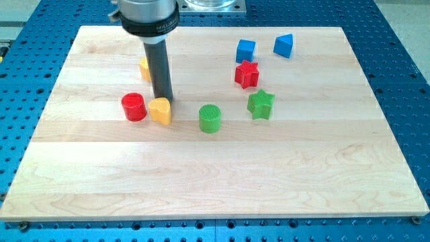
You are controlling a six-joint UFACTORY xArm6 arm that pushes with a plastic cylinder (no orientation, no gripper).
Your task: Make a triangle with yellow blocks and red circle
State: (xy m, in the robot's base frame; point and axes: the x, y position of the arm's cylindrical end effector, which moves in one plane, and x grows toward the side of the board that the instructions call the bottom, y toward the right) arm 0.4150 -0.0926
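Observation:
The red circle block [134, 107] stands left of centre on the wooden board. A yellow heart-shaped block [160, 110] sits just to its right, a small gap apart. A second yellow block [144, 68] lies higher up, mostly hidden behind the rod, so I cannot tell its shape. My tip [162, 99] rests on the board right at the top edge of the yellow heart block, and up and to the right of the red circle.
A green circle block [209, 118] and a green star [261, 104] lie to the right of centre. A red star [246, 74], a blue cube [246, 50] and a blue triangle block [284, 46] sit at the upper right. The wooden board [215, 181] lies on a blue perforated table.

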